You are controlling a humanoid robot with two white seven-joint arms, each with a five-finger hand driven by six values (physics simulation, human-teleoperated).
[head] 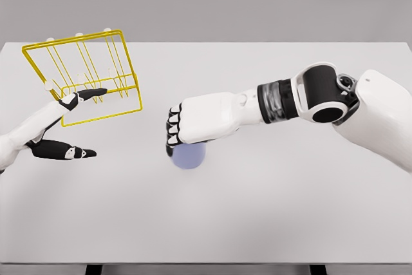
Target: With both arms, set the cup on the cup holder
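The small blue cup [188, 155] sits mid-counter [257, 210], likely light, rigid and smooth-walled, best gripped around its side, where the right robot hand [177, 128] curls over it, while the left robot hand [64, 127] spreads wide beside the tilted yellow cup holder [84, 75].

Even, bright, diffuse light; no glare. Render sharp throughout, no blur or edge distortion. Desk [270, 210] reads pale grey, nearly shadowless; only a faint soft shade under the cup [188, 156]. Backdrop flat grey.
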